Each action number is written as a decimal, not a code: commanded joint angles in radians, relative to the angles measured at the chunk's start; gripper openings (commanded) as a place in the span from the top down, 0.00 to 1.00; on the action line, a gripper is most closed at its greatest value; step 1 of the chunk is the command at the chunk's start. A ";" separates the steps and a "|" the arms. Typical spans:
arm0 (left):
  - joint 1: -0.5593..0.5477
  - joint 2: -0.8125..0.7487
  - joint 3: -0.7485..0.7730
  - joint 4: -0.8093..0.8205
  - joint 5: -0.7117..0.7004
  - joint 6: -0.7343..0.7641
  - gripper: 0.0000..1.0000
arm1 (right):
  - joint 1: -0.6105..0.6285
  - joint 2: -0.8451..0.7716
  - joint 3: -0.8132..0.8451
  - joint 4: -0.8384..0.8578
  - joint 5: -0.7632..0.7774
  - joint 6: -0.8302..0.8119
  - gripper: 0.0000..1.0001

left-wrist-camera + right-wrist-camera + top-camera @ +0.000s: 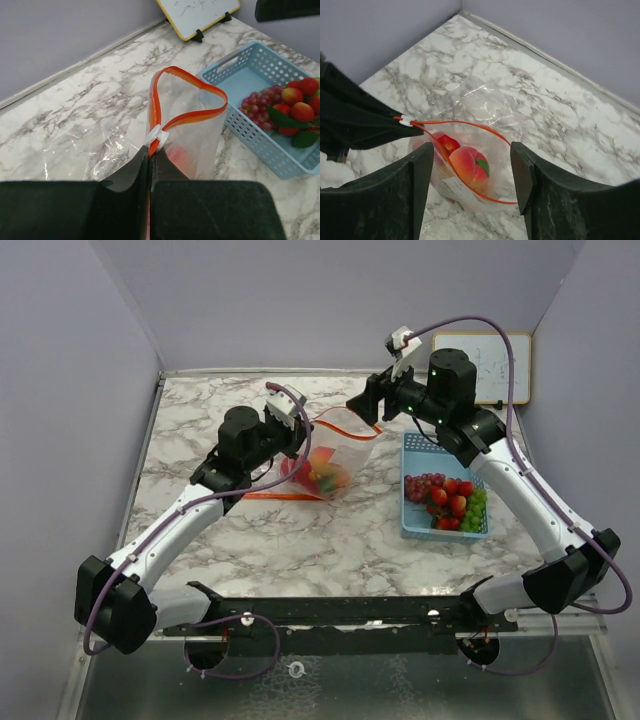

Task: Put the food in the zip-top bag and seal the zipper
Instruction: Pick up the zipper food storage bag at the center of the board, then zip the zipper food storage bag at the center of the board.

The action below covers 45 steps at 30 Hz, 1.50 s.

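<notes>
A clear zip-top bag (335, 445) with an orange zipper stands open mid-table. It holds a peach (470, 162) and a red tomato (445, 144). My left gripper (150, 152) is shut on the bag's zipper edge beside the white slider (156, 135), holding it up. My right gripper (471, 170) is open and empty, hovering above the bag's mouth (465, 160); in the top view it (372, 400) sits at the bag's far right rim. More food, purple grapes (422, 484), red fruits (450, 502) and green grapes (474, 512), lies in the basket.
The light-blue mesh basket (425, 448) stands right of the bag, also in the left wrist view (250, 70). A small whiteboard (495, 365) leans at the back right wall. Purple walls enclose the marble table (250, 550).
</notes>
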State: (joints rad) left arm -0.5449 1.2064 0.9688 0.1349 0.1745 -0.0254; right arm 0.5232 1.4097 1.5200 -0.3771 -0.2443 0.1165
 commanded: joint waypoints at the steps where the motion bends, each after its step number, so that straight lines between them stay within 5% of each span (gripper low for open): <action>1: 0.058 -0.008 0.077 -0.093 0.295 -0.066 1.00 | 0.001 0.025 -0.049 0.102 -0.328 -0.269 0.36; 17: 0.083 0.011 0.178 -0.237 0.334 -0.014 1.00 | -0.031 0.142 -0.077 0.351 -0.885 -0.341 0.48; 45: 0.086 0.024 0.177 -0.257 0.347 0.010 1.00 | -0.037 0.339 0.035 0.496 -1.047 -0.211 0.67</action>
State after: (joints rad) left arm -0.4644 1.2301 1.1107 -0.1238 0.4904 -0.0307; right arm 0.4870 1.7260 1.5291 0.0696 -1.2297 -0.1249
